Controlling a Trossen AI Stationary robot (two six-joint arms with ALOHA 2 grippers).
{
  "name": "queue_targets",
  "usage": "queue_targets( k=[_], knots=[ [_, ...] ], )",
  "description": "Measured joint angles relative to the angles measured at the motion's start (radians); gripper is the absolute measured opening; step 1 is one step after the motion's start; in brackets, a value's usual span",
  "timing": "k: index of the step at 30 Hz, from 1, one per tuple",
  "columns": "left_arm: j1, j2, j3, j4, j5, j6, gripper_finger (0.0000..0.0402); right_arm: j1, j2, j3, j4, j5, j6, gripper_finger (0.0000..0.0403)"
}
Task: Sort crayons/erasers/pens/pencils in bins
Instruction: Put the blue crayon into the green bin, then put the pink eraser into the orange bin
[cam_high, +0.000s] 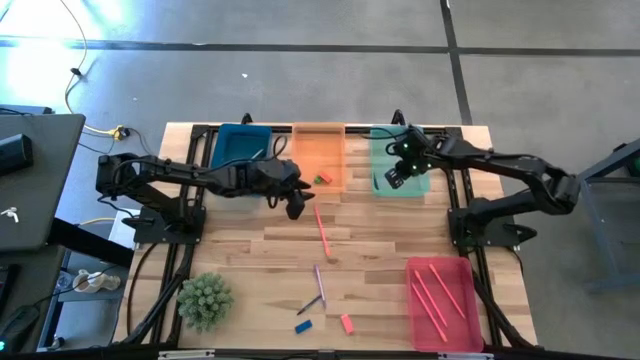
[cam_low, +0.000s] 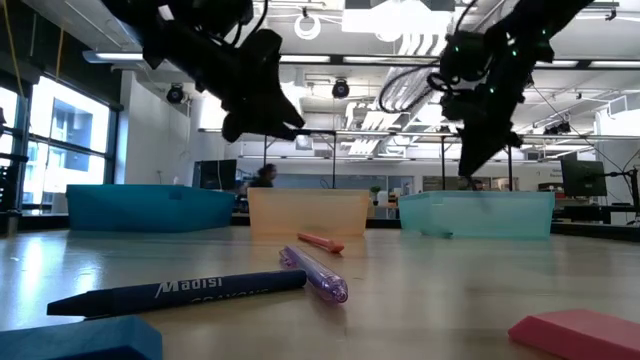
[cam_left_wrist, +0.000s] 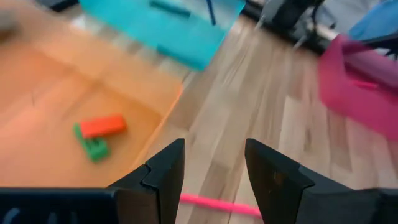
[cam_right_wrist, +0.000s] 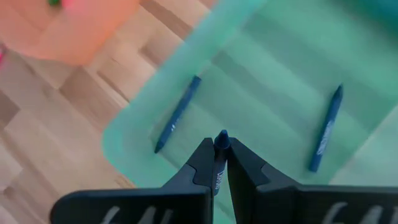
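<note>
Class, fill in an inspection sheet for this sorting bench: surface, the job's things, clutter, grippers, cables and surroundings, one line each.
Surface: wooden table, slatted.
Job's things: blue bin, orange bin holding two erasers, teal-green bin holding two blue sticks, pink-red bin holding pink sticks; loose blue eraser, pink-red eraser and thin sticks on the table.
Clutter: small green plant.
Grippers: left gripper open, empty, above a pink stick; right gripper shut on a blue crayon over the teal-green bin.
Cables: yellow cable on the floor.
Surroundings: a person far behind the table.
</note>
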Motion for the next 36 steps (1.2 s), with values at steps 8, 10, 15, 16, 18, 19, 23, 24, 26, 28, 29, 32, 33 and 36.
queue_targets(
  k=[8, 10, 15, 16, 18, 19, 23, 24, 26, 28, 29, 32, 33, 36],
  knots=[
    [-0.043, 0.000, 0.000, -0.142, -0.059, -0.042, 0.0156, -0.035, 0.000, -0.090, 0.046, -0.030, 0.031, 0.0007],
    [-0.053, 0.000, 0.000, -0.156, -0.068, -0.043, 0.0156, -0.039, 0.000, -0.092, 0.052, -0.030, 0.031, 0.0007],
    [-0.071, 0.000, 0.000, -0.208, -0.080, -0.084, 0.0156, -0.057, 0.000, -0.092, 0.052, -0.028, 0.065, 0.0007],
    [-0.074, 0.000, 0.000, -0.225, -0.080, -0.092, 0.0156, -0.061, 0.000, -0.092, 0.052, -0.027, 0.074, 0.0008],
    [-0.078, 0.000, 0.000, -0.258, -0.080, -0.095, 0.0156, -0.068, 0.000, -0.092, 0.052, -0.026, 0.076, 0.0013],
    [-0.081, 0.000, 0.000, -0.274, -0.082, -0.095, 0.0156, -0.071, 0.000, -0.092, 0.052, -0.026, 0.076, 0.0018],
    [-0.087, 0.000, 0.000, -0.324, -0.086, -0.095, 0.0156, -0.074, 0.000, -0.092, 0.052, -0.026, 0.077, 0.0049],
    [-0.088, 0.000, 0.000, -0.331, -0.086, -0.095, 0.0156, -0.074, 0.000, -0.092, 0.052, -0.026, 0.083, 0.0060],
    [-0.090, 0.000, 0.000, -0.339, -0.087, -0.094, 0.0156, -0.074, 0.000, -0.092, 0.052, -0.026, 0.106, 0.0081],
    [-0.092, 0.000, 0.000, -0.340, -0.087, -0.094, 0.0156, -0.074, 0.000, -0.092, 0.052, -0.010, 0.125, 0.0101],
    [-0.094, 0.000, 0.000, -0.340, -0.087, -0.094, 0.0156, -0.074, 0.000, -0.092, 0.052, -0.001, 0.134, 0.0110],
    [-0.096, 0.000, 0.000, -0.342, -0.083, -0.093, 0.0156, -0.074, -0.001, -0.092, 0.051, 0.001, 0.168, 0.0128],
    [-0.096, 0.000, 0.000, -0.346, -0.078, -0.093, 0.0156, -0.074, -0.003, -0.092, 0.051, 0.000, 0.181, 0.0131],
    [-0.096, 0.000, 0.000, -0.368, -0.076, -0.092, 0.0156, -0.072, -0.013, -0.090, 0.049, -0.019, 0.201, 0.0133]
  ],
)
